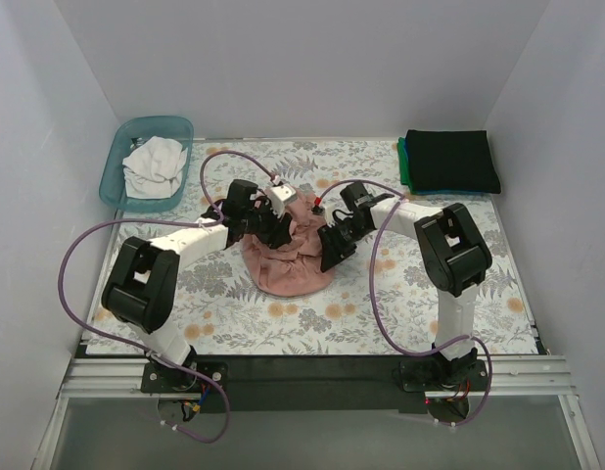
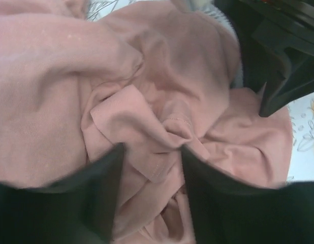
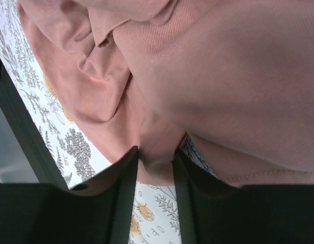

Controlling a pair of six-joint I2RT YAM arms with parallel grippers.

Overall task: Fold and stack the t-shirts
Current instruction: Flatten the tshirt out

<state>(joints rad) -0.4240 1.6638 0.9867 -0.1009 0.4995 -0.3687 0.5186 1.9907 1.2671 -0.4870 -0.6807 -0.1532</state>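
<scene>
A dusty-pink t-shirt (image 1: 288,257) lies crumpled in a heap at the middle of the floral table. My left gripper (image 1: 274,231) presses into its upper left side; in the left wrist view (image 2: 152,152) its jaws stand apart, open, with loose pink folds (image 2: 147,127) in the gap. My right gripper (image 1: 333,251) meets the heap's right edge; in the right wrist view (image 3: 156,155) its fingertips are closing around a fold of the pink hem (image 3: 157,147) just above the tablecloth. A black t-shirt (image 1: 449,160) lies folded on a teal-green one (image 1: 403,163) at the far right. A white t-shirt (image 1: 154,164) sits bunched in the basket.
The translucent teal basket (image 1: 115,168) stands at the far left corner. White walls close the table on three sides. Purple cables (image 1: 77,257) loop from both arms. The right arm's black fingers (image 2: 279,71) show beside the cloth in the left wrist view.
</scene>
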